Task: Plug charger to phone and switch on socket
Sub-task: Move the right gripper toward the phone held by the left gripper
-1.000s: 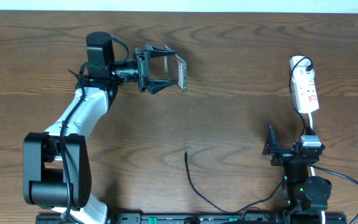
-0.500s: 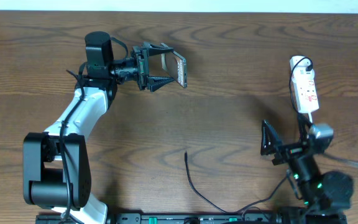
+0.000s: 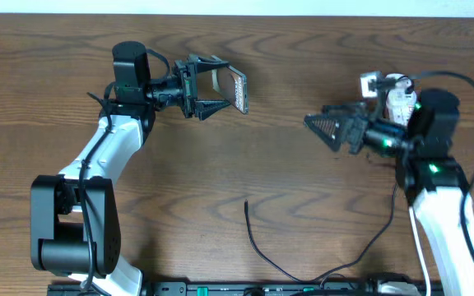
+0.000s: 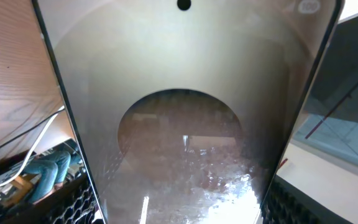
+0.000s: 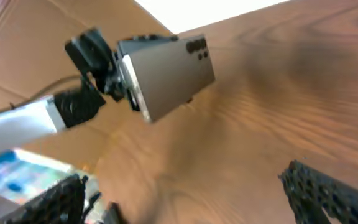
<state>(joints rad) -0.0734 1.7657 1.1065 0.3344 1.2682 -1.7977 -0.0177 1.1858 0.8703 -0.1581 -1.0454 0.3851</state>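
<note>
Dark phone [image 3: 235, 89] tilted on edge, upper centre; black charger [image 3: 248, 220] slack below; white socket [image 3: 396, 100] right.

No readable text, brand or number in any view. Phone [image 5: 166, 74] back, upper centre of right wrist view: plain grey with dark lens dots, blurred. Screen fills left wrist view, reflections only. Socket [image 3: 396, 99], upper right of overhead: red marks too small to read.
</note>
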